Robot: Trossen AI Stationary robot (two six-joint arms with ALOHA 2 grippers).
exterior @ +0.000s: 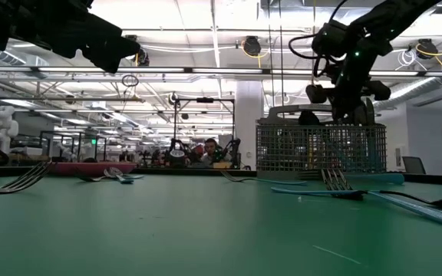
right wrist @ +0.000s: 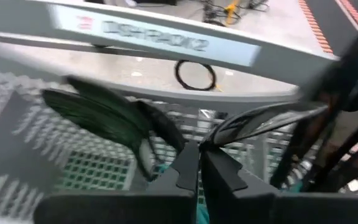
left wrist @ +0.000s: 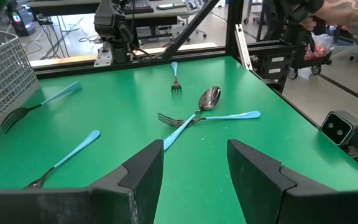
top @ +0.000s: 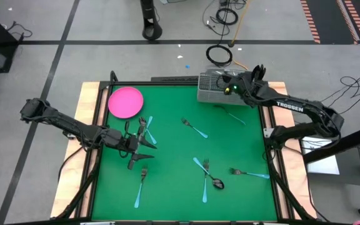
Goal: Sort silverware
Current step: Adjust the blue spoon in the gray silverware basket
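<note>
Right claw [top: 230, 88]: fingers together, holding a spoon, over caddy [top: 214, 87] | Left claw [top: 144, 150]: fingers apart, above table [top: 167, 162] near plate [top: 125, 102] | Silverware [top: 206, 175]: scattered across table

The right hand [top: 232, 88] hangs over the caddy [top: 212, 88] at the bench's [top: 167, 181] far edge. Forks and spoons [top: 200, 166] lie scattered between it and the left hand [top: 144, 150]; the plate [top: 125, 102] sits beyond the left hand.
</note>
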